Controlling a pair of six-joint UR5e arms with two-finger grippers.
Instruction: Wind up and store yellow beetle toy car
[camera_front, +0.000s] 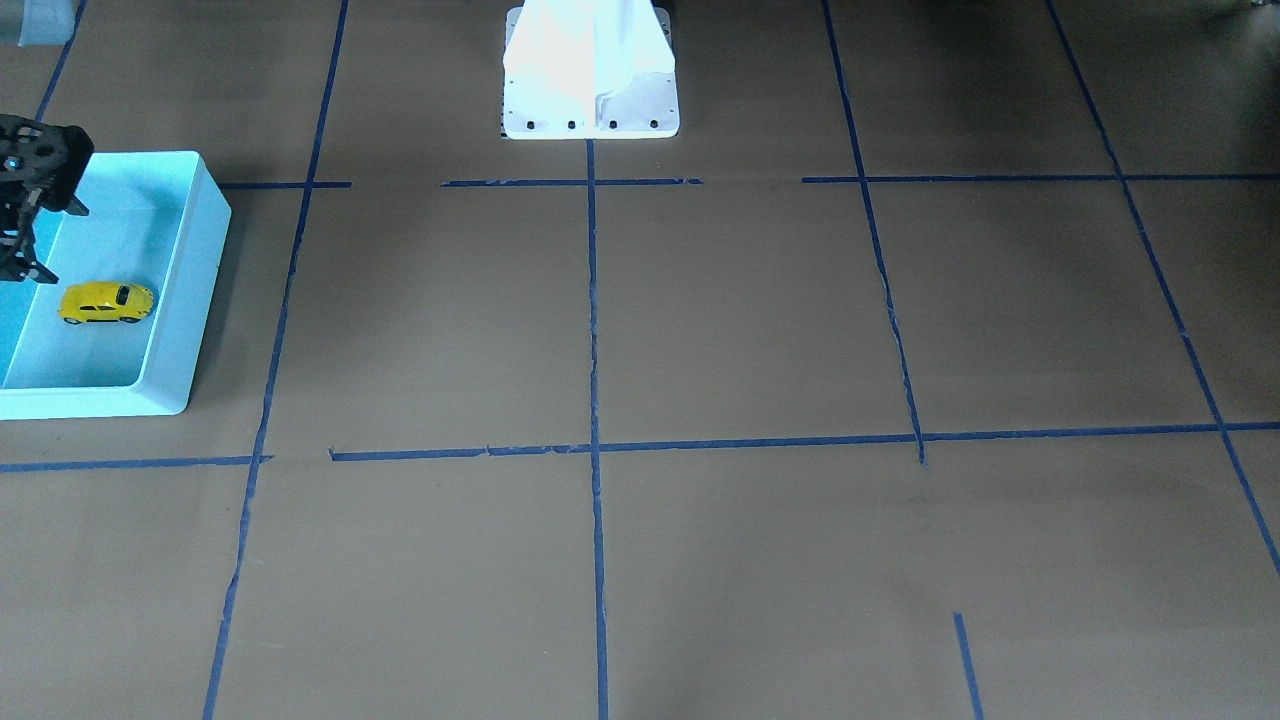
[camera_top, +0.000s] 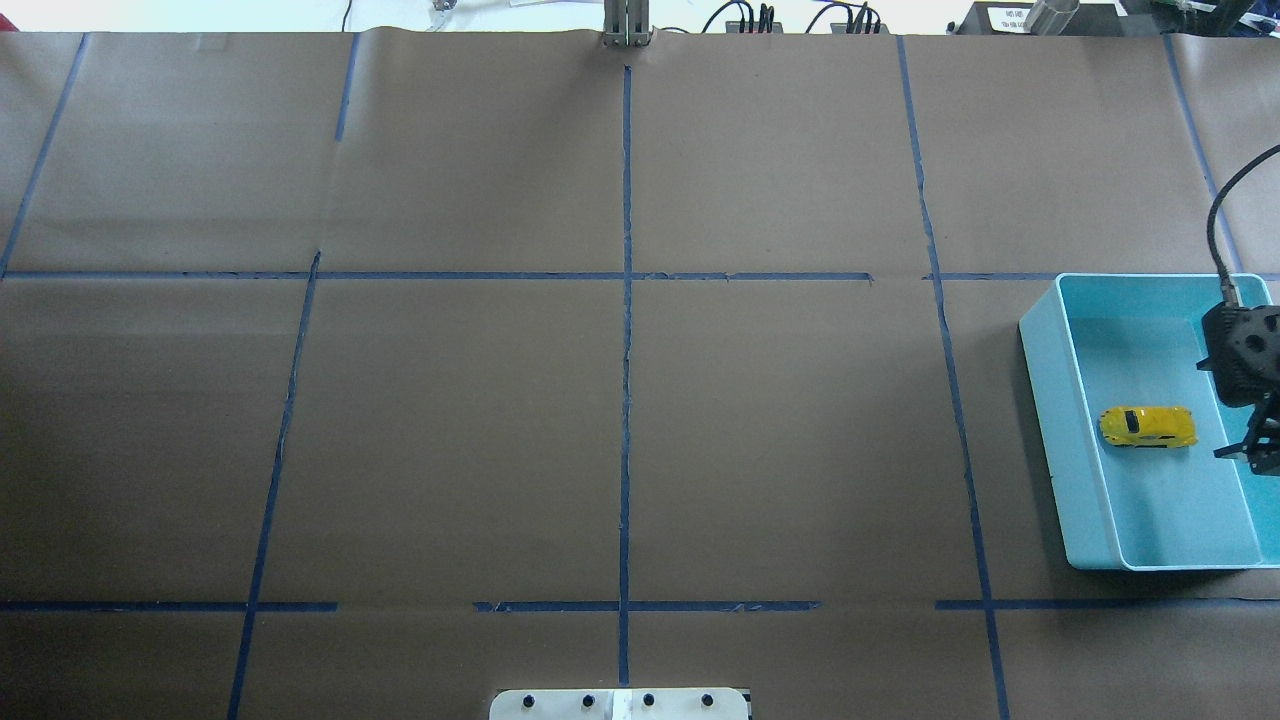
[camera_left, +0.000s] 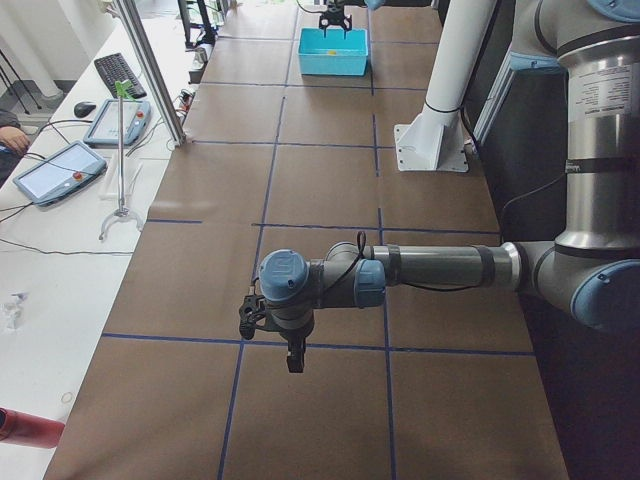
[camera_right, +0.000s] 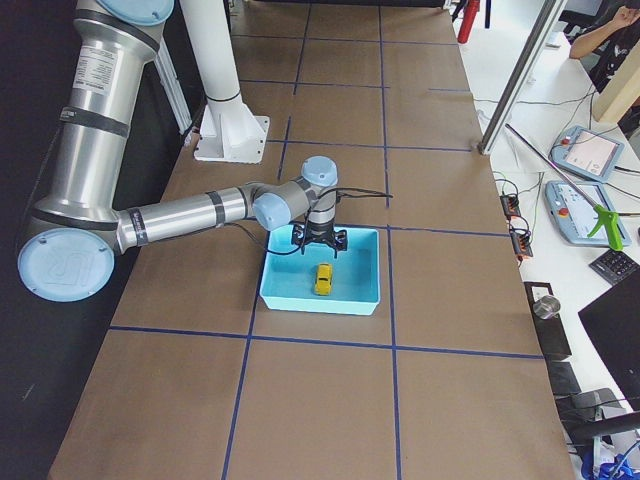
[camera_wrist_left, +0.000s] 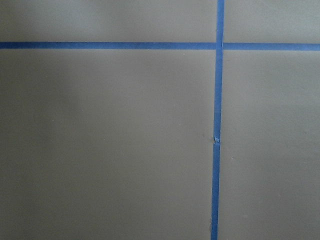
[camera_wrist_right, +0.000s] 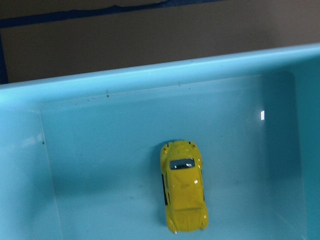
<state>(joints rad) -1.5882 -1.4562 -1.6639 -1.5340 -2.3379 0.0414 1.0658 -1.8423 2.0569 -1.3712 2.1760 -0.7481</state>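
The yellow beetle toy car (camera_front: 105, 302) (camera_top: 1148, 427) (camera_right: 323, 279) lies on its wheels on the floor of the turquoise bin (camera_front: 190, 300) (camera_top: 1050, 420). In the right wrist view the car (camera_wrist_right: 183, 192) sits low in the middle, with nothing touching it. My right gripper (camera_front: 55, 245) (camera_top: 1262, 430) (camera_right: 318, 243) hangs open over the bin just beside the car, its fingers spread and holding nothing. My left gripper (camera_left: 270, 335) hovers over bare paper far from the bin; I cannot tell if it is open or shut.
Brown paper with blue tape lines (camera_top: 626, 400) covers the table. The white robot base (camera_front: 590, 75) stands at mid table edge. The left wrist view shows only paper and tape (camera_wrist_left: 216, 150). Tablets and a keyboard (camera_left: 118, 72) lie on a side desk.
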